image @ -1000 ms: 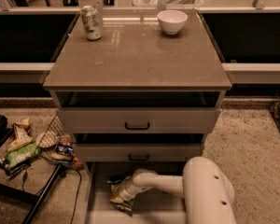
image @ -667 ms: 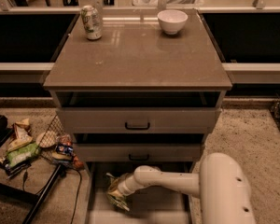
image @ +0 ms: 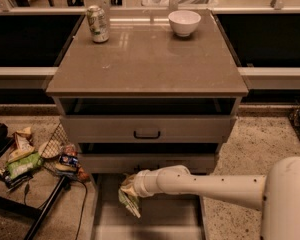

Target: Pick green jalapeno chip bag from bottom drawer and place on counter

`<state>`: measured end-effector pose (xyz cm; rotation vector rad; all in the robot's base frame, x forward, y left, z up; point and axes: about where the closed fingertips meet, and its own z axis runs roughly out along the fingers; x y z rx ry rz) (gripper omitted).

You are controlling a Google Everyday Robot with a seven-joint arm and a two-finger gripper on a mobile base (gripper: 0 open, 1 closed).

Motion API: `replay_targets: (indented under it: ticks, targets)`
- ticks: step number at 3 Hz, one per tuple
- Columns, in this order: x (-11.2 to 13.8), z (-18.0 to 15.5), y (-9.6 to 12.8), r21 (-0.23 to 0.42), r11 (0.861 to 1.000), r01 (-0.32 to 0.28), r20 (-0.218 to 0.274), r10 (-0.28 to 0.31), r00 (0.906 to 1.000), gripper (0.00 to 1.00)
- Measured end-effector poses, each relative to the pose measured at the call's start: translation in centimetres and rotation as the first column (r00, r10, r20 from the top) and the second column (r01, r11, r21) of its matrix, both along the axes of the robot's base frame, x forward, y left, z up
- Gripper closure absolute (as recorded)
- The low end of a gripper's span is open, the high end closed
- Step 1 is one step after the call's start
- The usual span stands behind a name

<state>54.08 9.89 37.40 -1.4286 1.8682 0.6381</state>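
Note:
The green jalapeno chip bag (image: 129, 204) is a crinkled green foil bag with a pale band. It hangs from my gripper (image: 128, 186) at the back left of the open bottom drawer (image: 157, 222), a little above the drawer's flat grey floor. The gripper is shut on the bag's top, and the bag hides most of the fingers. My white arm (image: 205, 185) reaches in from the lower right. The grey-brown counter (image: 150, 64) is the slab on top of the cabinet, well above the gripper.
A drink can (image: 97, 23) and a white bowl (image: 184, 22) stand at the back of the counter. Two grey drawers with black handles (image: 147, 133) sit above the bottom drawer, just over the gripper. A wire rack with loose snack packets (image: 25, 163) is at the left.
The gripper has risen with the bag, which now hangs higher above the drawer floor. The arm's elbow has shifted to the right.

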Motion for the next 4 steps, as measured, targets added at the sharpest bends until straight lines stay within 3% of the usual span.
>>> replay_targets:
  ticks: [1,2,3,4]
  targets:
    - [-6.1,9.4,-1.7,0.012,0.999,0.046,-0.043,-0.045,0.9981,1.00]
    - [-10.2,16.7,-2.4,-0.016,0.999,0.042,-0.030,-0.043,0.9986,1.00]
    - [-10.5,26.6,-3.9,-0.045,0.997,0.063,0.057,-0.061,0.9965,1.00]
    - [-7.2,35.4,-8.0,-0.028,0.989,0.145,0.099,-0.142,0.9849,1.00]
